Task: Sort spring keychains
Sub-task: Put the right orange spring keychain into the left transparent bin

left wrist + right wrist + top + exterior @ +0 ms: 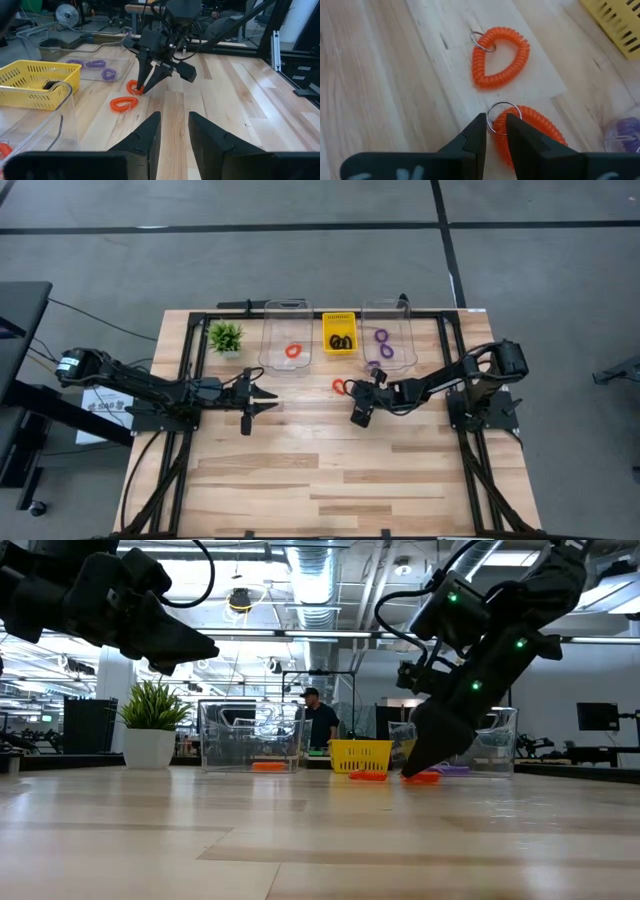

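Two red spring keychains lie on the table before the bins. My right gripper (pixel 495 122) slants down over one of them (pixel 535 130), open by a narrow gap. Its fingertips stand on either side of that keychain's metal ring (pixel 501 106). The other red keychain (pixel 500 57) lies free just beyond. My left gripper (pixel 174 116) hovers open to the left (pixel 272 402), with nothing between its fingers. One red keychain (pixel 293 350) lies in the left clear bin (pixel 270 330), black ones (pixel 340 341) in the yellow basket (pixel 339 320), and purple ones (pixel 384 343) in the right clear bin (pixel 405 330). My right gripper comes at the red keychain's ring end (pixel 496 125) from above, slanting down, with one finger on each side of the ring and coil end. Whether the fingertips (pixel 479 131) touch it I cannot tell. The keychain lies flat on the table.
A small green plant (pixel 225 337) in a white pot stands left of the bins. The bins line the table's far edge. Bare wood (pixel 330 470) stretches toward the near edge. A person (pixel 318 722) stands in the room behind.
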Controlling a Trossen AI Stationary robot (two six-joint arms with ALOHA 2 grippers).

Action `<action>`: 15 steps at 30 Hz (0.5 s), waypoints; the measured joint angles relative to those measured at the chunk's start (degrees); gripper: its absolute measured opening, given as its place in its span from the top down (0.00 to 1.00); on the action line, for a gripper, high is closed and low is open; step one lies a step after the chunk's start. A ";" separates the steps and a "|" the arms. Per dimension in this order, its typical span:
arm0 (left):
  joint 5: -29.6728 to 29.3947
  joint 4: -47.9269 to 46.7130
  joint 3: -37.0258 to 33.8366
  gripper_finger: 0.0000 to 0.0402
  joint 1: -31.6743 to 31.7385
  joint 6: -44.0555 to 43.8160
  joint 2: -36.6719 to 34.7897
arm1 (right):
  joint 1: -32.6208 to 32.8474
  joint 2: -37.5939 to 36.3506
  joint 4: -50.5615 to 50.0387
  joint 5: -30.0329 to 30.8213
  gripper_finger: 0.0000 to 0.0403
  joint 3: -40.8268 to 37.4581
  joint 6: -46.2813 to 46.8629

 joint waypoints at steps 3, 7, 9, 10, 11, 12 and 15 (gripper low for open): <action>-0.02 0.00 0.00 0.76 0.00 0.00 0.00 | -0.06 -0.09 0.29 -1.55 0.89 0.02 -0.02; -0.02 0.01 0.00 0.76 0.00 0.00 0.00 | 0.11 -0.12 0.20 -3.67 0.98 0.12 -0.46; -0.02 0.02 0.00 0.76 0.00 0.00 0.00 | 0.14 0.02 -0.51 -4.00 0.98 -0.12 -0.46; -0.02 0.00 0.00 0.76 0.00 0.00 0.00 | 0.12 -0.22 -0.57 -4.36 0.98 -0.06 -0.45; 0.00 0.02 0.00 0.76 0.00 0.00 0.00 | 0.11 -0.39 -0.95 -4.43 0.99 -0.04 -0.44; -0.02 0.02 0.00 0.76 0.00 0.00 0.00 | 0.03 -0.39 -1.22 -4.47 0.99 -0.05 -0.43; -0.02 0.01 0.00 0.76 0.00 0.01 0.00 | 0.14 -1.14 -1.62 -4.52 0.99 -0.07 -0.42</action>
